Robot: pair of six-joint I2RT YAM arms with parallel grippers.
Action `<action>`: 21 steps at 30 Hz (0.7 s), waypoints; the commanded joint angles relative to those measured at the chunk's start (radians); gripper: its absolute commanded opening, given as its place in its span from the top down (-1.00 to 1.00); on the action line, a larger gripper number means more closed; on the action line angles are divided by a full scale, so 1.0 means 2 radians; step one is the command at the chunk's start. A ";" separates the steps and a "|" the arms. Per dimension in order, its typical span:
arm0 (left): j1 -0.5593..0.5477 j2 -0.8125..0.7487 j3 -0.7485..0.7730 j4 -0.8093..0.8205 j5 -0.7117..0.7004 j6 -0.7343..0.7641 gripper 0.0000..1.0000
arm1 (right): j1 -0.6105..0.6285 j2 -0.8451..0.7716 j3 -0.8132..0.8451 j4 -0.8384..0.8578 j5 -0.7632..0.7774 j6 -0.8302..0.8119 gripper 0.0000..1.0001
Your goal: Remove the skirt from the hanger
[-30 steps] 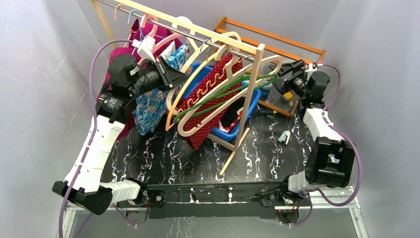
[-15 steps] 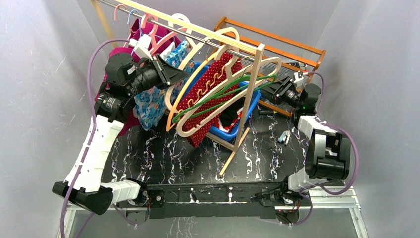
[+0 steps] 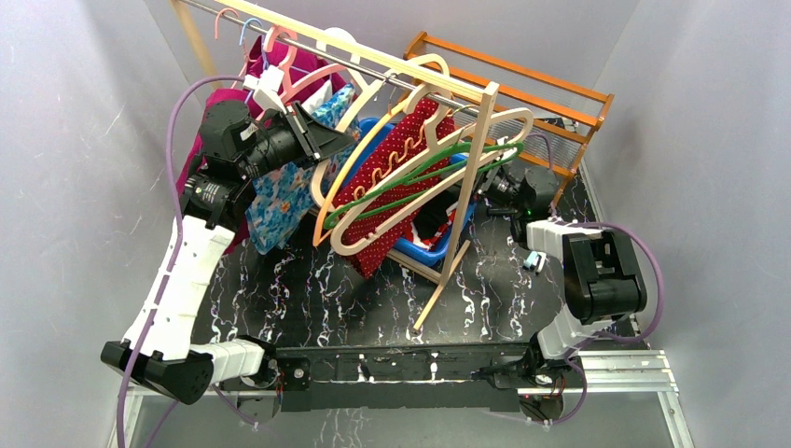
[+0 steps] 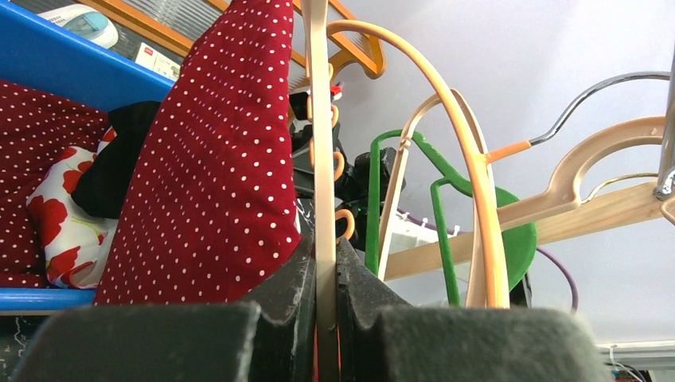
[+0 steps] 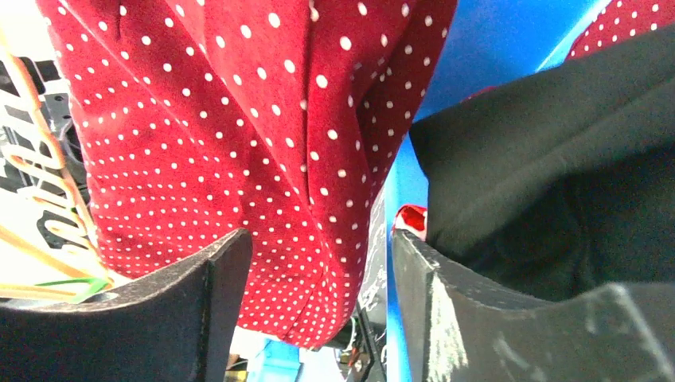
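A red skirt with white dots (image 3: 396,163) hangs on a cream hanger (image 3: 424,182) under the metal rail (image 3: 373,67). My left gripper (image 3: 336,142) reaches in from the left. In the left wrist view it (image 4: 325,267) is shut on the hanger's cream bar (image 4: 321,143), with the skirt (image 4: 215,159) just to its left. My right gripper (image 3: 499,184) is low behind the wooden frame, by the blue bin (image 3: 476,203). In the right wrist view it (image 5: 318,243) stands open, and a hanging fold of the skirt (image 5: 263,143) sits between its fingers.
More hangers crowd the rail, among them a green one (image 3: 420,173) and a tan one (image 3: 350,154). A blue floral garment (image 3: 284,201) and a magenta one (image 3: 219,103) hang at the left. A wooden frame leg (image 3: 462,224) crosses in front. A black garment (image 5: 557,175) lies in the bin.
My right arm has swung in from the back right toward the skirt and the blue bin. The left gripper keeps its hold on the hanger and has barely moved.
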 commanded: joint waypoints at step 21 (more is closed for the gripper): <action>0.007 -0.040 0.014 0.020 -0.043 0.034 1.00 | 0.045 0.039 0.004 0.109 0.076 0.027 0.97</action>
